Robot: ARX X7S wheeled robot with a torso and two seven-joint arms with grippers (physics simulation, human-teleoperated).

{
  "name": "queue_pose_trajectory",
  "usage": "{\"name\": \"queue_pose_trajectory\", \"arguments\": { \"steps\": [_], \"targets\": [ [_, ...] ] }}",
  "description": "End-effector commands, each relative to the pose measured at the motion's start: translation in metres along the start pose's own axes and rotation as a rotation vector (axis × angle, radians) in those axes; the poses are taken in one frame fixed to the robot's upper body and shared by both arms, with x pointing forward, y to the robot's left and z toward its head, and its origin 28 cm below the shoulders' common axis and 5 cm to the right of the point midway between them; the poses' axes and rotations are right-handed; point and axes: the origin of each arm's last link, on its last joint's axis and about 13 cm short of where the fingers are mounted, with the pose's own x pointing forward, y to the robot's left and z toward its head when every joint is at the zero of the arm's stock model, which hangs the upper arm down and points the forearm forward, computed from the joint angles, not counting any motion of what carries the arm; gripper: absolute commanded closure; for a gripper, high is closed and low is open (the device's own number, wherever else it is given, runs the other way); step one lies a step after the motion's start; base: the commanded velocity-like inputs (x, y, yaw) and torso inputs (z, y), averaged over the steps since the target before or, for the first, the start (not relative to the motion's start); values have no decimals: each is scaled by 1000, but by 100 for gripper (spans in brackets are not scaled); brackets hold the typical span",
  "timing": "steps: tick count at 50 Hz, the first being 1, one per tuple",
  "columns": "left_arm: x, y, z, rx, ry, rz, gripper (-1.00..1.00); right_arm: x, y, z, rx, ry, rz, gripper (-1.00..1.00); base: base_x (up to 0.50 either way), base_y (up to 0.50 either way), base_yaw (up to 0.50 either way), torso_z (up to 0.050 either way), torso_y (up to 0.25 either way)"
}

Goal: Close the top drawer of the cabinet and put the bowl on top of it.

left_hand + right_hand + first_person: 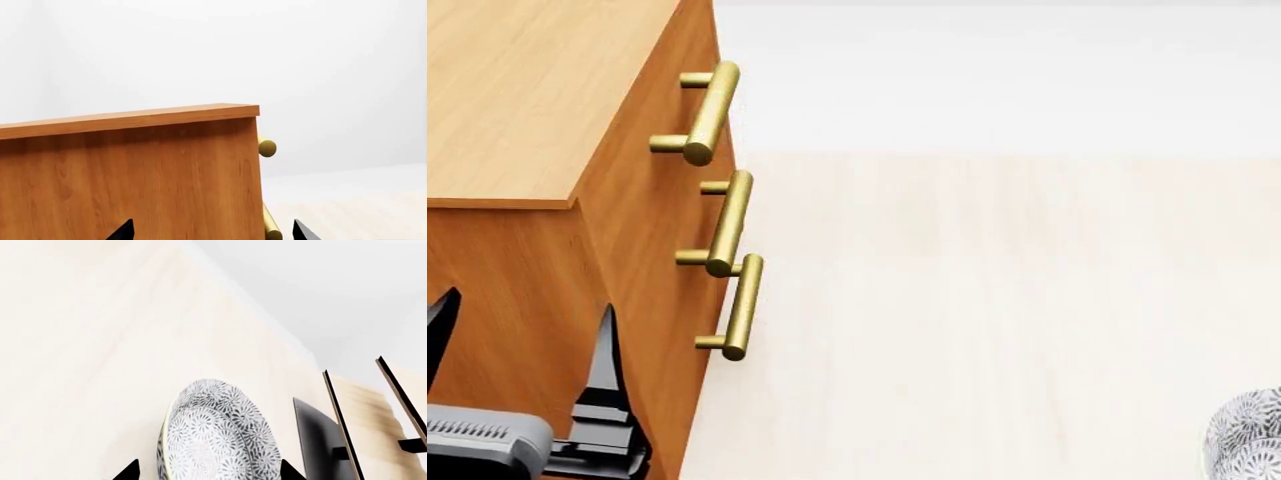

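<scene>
The orange-brown cabinet (521,90) fills the head view's left, its flat lid bare. The top drawer (694,45) carries the highest brass handle (710,110); its front looks level with the two fronts below. My left gripper (521,340) is open, its black fingers spread against the cabinet's side wall (133,175), low down near the front corner, gripper (213,231). The patterned white bowl (1248,440) sits at the head view's lower right corner. My right gripper (210,471) is open with a fingertip on either side of the bowl (220,440); I cannot tell if they touch it.
Two lower brass handles (727,225) (743,305) jut from the cabinet front. A pale wooden surface (988,300) stretches between cabinet and bowl. Beyond the bowl stand pale beige panels (363,405) on a black base (313,435).
</scene>
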Motion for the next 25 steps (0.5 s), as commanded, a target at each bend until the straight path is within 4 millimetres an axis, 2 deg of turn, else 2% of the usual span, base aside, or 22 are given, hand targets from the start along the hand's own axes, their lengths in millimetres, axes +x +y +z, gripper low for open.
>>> {"name": "queue_pose_trajectory", "arguments": {
  "steps": [1, 25],
  "targets": [
    [-1, 0, 2, 4, -2, 0, -100, 4, 1, -9, 8, 6, 5, -100, 0, 0, 0, 0, 0],
    [-2, 0, 2, 4, -5, 1, -100, 7, 3, -20, 21, 5, 24, -100, 0, 0, 0, 0, 0]
  ]
}}
